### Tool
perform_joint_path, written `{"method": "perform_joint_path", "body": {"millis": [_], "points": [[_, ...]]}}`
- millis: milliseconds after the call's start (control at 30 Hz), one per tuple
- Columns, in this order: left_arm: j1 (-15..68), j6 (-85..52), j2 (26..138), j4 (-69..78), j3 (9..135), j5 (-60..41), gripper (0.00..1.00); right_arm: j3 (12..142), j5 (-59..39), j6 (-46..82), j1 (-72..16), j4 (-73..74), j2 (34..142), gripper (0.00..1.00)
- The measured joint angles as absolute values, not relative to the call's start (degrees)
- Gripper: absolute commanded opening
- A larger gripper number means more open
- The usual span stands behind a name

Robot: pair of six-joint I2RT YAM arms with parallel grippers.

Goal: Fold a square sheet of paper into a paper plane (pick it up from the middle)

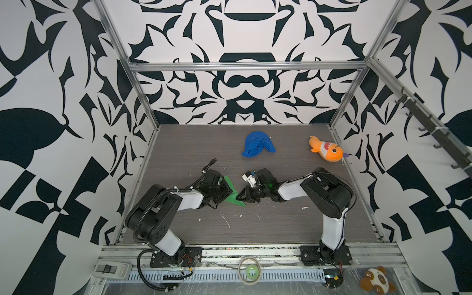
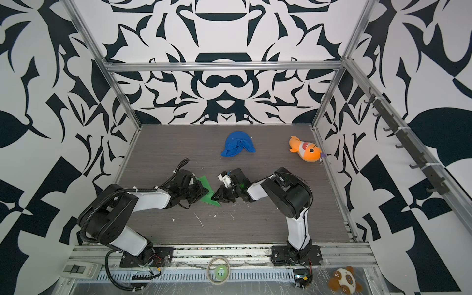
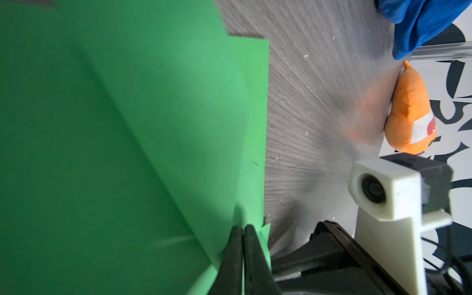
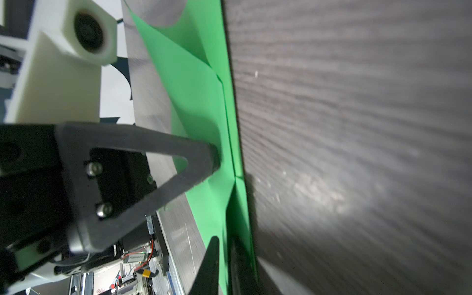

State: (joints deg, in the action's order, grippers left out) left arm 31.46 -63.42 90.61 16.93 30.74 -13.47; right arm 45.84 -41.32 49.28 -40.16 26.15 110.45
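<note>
The green sheet of paper point(image 1: 228, 183) point(image 2: 205, 184) lies mid-table, folded into a long pointed triangle with layered creases, its tip toward the front. My left gripper point(image 1: 231, 191) point(image 3: 243, 227) is shut, with the black fingers pressing down on the sheet. In the right wrist view the paper point(image 4: 196, 89) stands partly raised off the table. My right gripper point(image 1: 238, 196) point(image 4: 226, 241) straddles its lower edge with the jaws slightly parted. The left gripper's triangular finger point(image 4: 204, 158) presses on the same sheet.
A blue cloth lump point(image 1: 258, 144) lies at the back centre and an orange plush fish point(image 1: 328, 150) by the right wall. White scraps point(image 1: 226, 221) dot the grey table point(image 1: 281, 222). A tape roll point(image 1: 249, 270), a plush toy point(image 1: 378, 282) and a remote point(image 1: 112, 269) sit on the front rail.
</note>
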Motion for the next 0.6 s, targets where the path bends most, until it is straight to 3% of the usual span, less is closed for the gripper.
{"method": "perform_joint_path", "body": {"millis": [600], "points": [[31.46,-63.11,90.61,16.82,31.29,-14.15,0.14,46.15,-41.67,43.92,-39.42,17.41,108.47,0.07]]}}
